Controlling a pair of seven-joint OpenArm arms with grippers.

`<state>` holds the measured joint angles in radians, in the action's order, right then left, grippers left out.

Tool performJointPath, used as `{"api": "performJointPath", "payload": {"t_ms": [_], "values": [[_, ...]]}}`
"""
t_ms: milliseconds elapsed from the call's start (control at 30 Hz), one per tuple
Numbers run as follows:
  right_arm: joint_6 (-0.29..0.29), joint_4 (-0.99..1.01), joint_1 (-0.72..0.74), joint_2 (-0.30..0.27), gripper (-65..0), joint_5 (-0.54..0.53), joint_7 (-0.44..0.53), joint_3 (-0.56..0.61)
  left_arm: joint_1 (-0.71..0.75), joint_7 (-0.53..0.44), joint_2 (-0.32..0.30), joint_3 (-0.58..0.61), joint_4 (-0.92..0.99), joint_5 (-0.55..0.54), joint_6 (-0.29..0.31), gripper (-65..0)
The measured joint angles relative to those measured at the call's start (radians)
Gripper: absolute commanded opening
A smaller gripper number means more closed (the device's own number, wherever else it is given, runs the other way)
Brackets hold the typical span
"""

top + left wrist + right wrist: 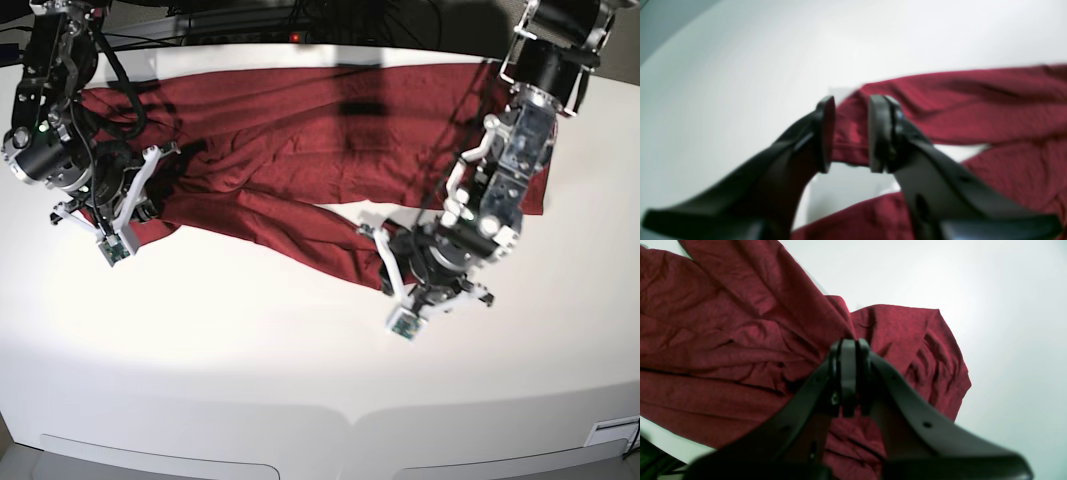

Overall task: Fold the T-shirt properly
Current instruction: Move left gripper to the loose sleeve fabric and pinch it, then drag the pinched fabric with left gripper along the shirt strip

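Left gripper (pixel 848 133) standing apart above the T-shirt (pixel 300 130) — right gripper (pixel 849 380) clamping bunched cloth near the table's (pixel 250 340) edge. Next: regrasping.

Two robot arms of black motor housings and white printed brackets, trailing black cables, each end in a matte-black left claw (pixel 850 133) and right claw (pixel 849 376) with flat oval pads, small screws and round holes along curved fingers, and a green-lit wrist camera board.

Base looks down; wrist views close over T-shirt (pixel 300 130).
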<state>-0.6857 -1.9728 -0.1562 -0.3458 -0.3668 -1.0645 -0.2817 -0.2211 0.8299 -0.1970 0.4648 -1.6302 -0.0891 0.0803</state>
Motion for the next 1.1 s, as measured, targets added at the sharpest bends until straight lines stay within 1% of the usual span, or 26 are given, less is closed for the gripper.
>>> {"api": "performJointPath", "payload": {"t_ms": [100, 133, 233, 300, 367, 400, 467, 567, 600, 767, 867, 1033, 1100], "values": [[0.000, 0.000, 0.000, 0.000, -65.0, 0.000, -0.001, 0.000, 0.038, -0.135, 0.000, 0.085, 0.046, 0.114, 0.003, -38.3], [0.000, 0.000, 0.000, -0.001, -65.0, 0.000, -0.002, 0.000, 0.045, -0.159, 0.000, 0.118, 0.070, 0.146, 0.002, -37.9], [0.000, 0.000, 0.000, 0.000, -65.0, 0.000, -0.007, 0.000, 0.046, -0.154, 0.000, 0.217, 0.145, 0.226, 0.004, -37.9], [0.000, 0.000, 0.000, 0.000, -65.0, 0.000, -0.011, 0.000, 0.043, -0.159, 0.011, 0.250, 0.200, 0.287, -0.002, -37.9], [0.000, 0.000, 0.000, -0.001, -65.0, 0.000, -0.011, 0.000, 0.038, -0.180, 0.035, 0.253, 0.257, 0.333, -0.047, -37.9], [0.000, 0.000, 0.000, 0.000, -65.0, 0.000, -0.011, 0.000, 0.032, -0.182, 0.045, 0.253, 0.280, 0.339, -0.051, -37.9], [0.000, 0.000, 0.000, 0.000, -65.0, 0.000, -0.011, 0.000, 0.018, -0.223, 0.060, 0.253, 0.331, 0.349, -0.075, -37.9], [0.000, 0.000, 0.000, 0.000, -65.0, -0.003, -0.011, 0.000, 0.005, -0.244, 0.064, 0.253, 0.374, 0.348, -0.095, -37.9], [0.000, 0.000, 0.000, 0.000, -65.0, -0.003, -0.011, 0.000, -0.002, -0.243, 0.064, 0.253, 0.383, 0.349, -0.098, -37.9], [0.000, 0.000, 0.000, 0.000, -65.0, -0.003, -0.011, 0.000, -0.018, -0.167, 0.064, 0.253, 0.386, 0.354, -0.100, -37.9], [0.000, 0.000, 0.000, 0.000, -65.0, -0.003, -0.011, 0.000, -0.020, -0.138, 0.063, 0.253, 0.387, 0.401, -0.100, -38.0], [0.000, 0.000, 0.000, 0.000, -65.0, -0.003, -0.011, 0.000, -0.020, -0.138, 0.029, 0.253, 0.385, 0.412, -0.100, -38.0], [0.000, 0.000, 0.000, 0.000, -65.0, -0.003, -0.011, 0.000, -0.021, -0.116, 0.020, 0.253, 0.385, 0.418, -0.105, -38.0]]}}
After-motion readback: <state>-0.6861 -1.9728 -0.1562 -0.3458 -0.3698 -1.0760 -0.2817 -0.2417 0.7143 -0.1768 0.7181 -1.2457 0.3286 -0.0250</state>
